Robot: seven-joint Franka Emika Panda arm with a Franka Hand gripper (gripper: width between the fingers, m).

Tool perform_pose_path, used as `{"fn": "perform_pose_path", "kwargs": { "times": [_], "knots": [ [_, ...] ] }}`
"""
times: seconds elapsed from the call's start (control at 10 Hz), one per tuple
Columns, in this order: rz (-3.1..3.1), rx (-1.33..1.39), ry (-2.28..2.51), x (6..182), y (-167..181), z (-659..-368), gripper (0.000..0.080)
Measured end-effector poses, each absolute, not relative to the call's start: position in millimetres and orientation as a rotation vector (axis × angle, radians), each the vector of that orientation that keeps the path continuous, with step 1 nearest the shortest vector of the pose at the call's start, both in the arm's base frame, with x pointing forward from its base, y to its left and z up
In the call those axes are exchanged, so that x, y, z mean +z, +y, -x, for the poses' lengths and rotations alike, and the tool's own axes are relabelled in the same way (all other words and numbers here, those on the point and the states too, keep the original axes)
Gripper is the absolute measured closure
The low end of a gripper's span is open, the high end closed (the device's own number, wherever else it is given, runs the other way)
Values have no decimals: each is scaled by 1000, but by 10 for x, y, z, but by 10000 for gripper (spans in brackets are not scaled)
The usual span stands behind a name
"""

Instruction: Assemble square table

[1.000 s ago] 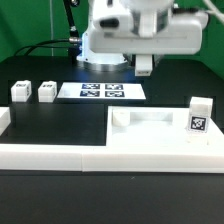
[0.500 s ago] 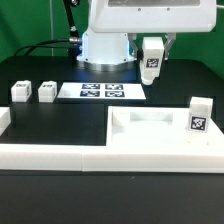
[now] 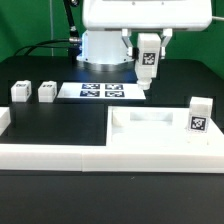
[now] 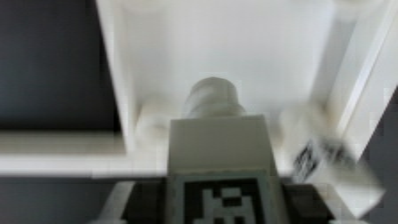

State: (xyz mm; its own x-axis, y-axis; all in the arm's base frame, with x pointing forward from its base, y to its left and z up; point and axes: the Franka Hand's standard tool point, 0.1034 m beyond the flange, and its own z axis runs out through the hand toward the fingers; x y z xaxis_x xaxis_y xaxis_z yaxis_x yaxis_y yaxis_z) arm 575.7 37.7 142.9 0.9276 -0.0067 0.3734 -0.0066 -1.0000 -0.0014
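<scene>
My gripper is shut on a white tagged leg and holds it upright in the air above the far side of the table, behind the tabletop. The white square tabletop with its raised rim lies at the exterior view's right, against the border wall. Another tagged leg stands upright at its right end. Two more legs lie at the left. In the wrist view the held leg sits between the fingers, its screw tip pointing at the blurred tabletop.
The marker board lies flat at the back middle, just left of below the held leg. The long low white border wall runs along the front. The robot base stands behind.
The wrist has turned, so the held leg's tag now faces the exterior camera. The leg has shifted slightly to the exterior view's left over the last half second.
</scene>
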Motion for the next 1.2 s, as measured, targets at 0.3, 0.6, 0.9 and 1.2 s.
{"fn": "perform_pose_path", "kwargs": {
  "times": [0.3,0.6,0.9,1.2],
  "knots": [
    [3061,-847,-30,1493,264,-6038,512],
    [3061,-846,-31,1490,268,-6037,512],
    [3092,-826,-119,1364,109,-6001,512],
    [3071,-779,-197,1190,44,-6002,512]
  ]
}}
